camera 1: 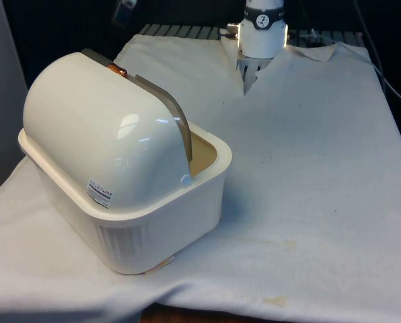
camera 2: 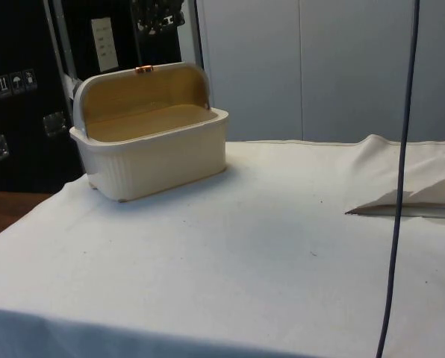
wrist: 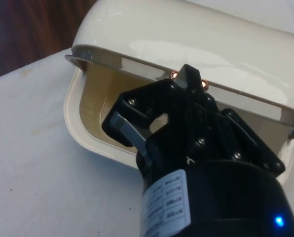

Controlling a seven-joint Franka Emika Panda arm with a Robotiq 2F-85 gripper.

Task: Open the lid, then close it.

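One cream bread box (camera 1: 130, 202) on the white cloth (camera 1: 308, 175), toward the front view's left and nearer that camera than the robot. Domed lid (camera 1: 99, 128) rolled back over the rear, mouth open, pale wooden inside (camera 2: 144, 119) on show in the side view. Small copper knob (camera 1: 118, 68) at the lid's upper edge. Black gripper (wrist: 186, 86) close to that knob in the wrist view; cannot tell whether parted, closed, or gripping anything.
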